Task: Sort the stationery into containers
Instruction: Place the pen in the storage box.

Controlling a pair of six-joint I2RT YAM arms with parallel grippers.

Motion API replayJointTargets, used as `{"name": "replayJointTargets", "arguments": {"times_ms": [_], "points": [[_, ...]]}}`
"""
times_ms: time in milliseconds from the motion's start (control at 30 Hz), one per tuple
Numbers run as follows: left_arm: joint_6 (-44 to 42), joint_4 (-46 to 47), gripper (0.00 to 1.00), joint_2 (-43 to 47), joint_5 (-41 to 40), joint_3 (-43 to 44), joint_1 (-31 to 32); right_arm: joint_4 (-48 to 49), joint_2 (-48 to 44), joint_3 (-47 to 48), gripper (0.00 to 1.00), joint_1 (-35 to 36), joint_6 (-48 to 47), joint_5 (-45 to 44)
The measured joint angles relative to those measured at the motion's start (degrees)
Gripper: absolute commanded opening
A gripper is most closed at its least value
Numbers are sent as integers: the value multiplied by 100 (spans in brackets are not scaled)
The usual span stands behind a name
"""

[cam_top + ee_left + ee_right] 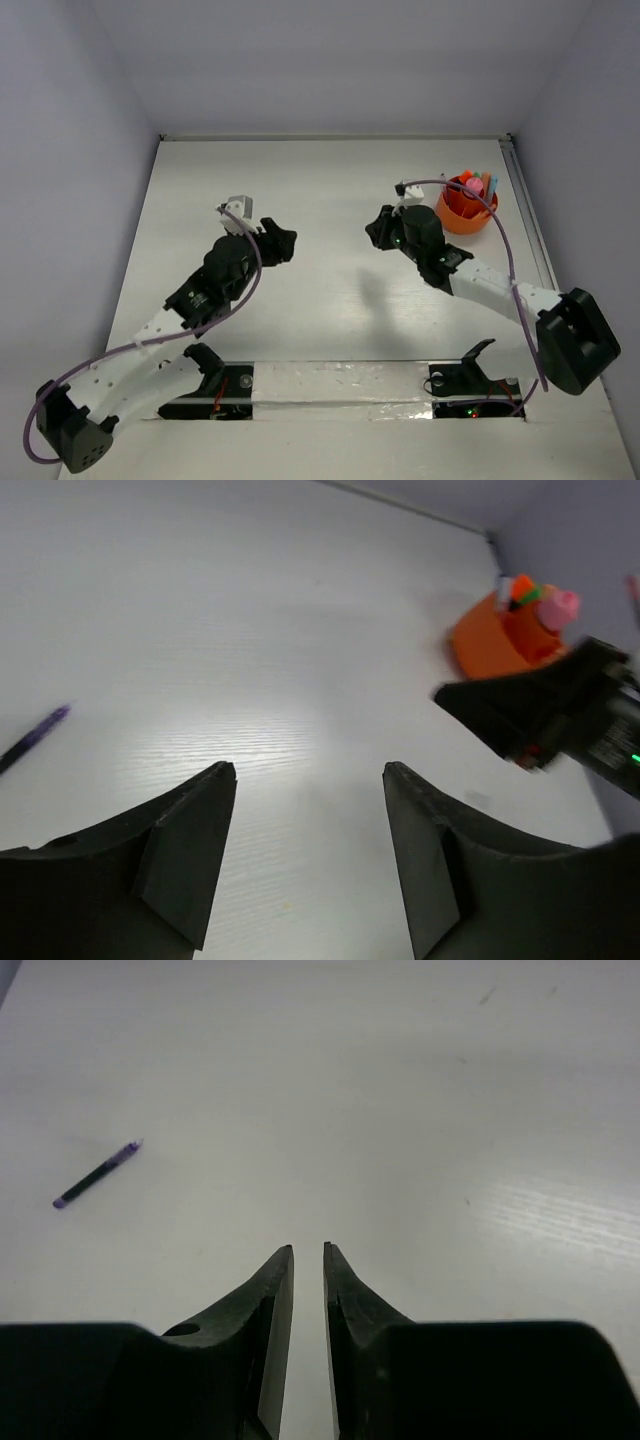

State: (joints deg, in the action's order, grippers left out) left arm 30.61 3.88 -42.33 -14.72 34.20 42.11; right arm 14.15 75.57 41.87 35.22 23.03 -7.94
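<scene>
The orange holder (465, 205) stands at the back right with several pens and markers upright in it; it also shows in the left wrist view (490, 640). A thin purple-blue pen (97, 1175) lies flat on the white table, also at the left edge of the left wrist view (35, 735); I cannot find it in the top view. My left gripper (280, 243) is open and empty over bare table (310, 770). My right gripper (375, 228) is left of the holder, its jaws almost together with nothing between them (308, 1248).
The right arm (560, 705) crosses the right side of the left wrist view, in front of the holder. Grey walls enclose the table on three sides. A metal rail (530, 220) runs along the table's right edge.
</scene>
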Motion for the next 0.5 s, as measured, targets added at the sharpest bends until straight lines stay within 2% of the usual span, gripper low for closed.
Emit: {"name": "replayJointTargets", "arguments": {"times_ms": [200, 300, 400, 500], "points": [[-166, -1084, 46, -1696, -498, 844, -817, -608, -1056, -308, 36, -37, 291, 551], [-442, -1792, 45, -2732, -439, 1451, -1226, -748, -1545, -422, 38, -37, 286, 743], [-960, -2542, 50, -3799, -420, 2358, -1598, -848, -1891, -555, 38, -37, 258, 780], [-1504, -2828, 58, -4428, -339, 2771, -1956, -931, -2015, -664, 38, -37, 214, 780]]}}
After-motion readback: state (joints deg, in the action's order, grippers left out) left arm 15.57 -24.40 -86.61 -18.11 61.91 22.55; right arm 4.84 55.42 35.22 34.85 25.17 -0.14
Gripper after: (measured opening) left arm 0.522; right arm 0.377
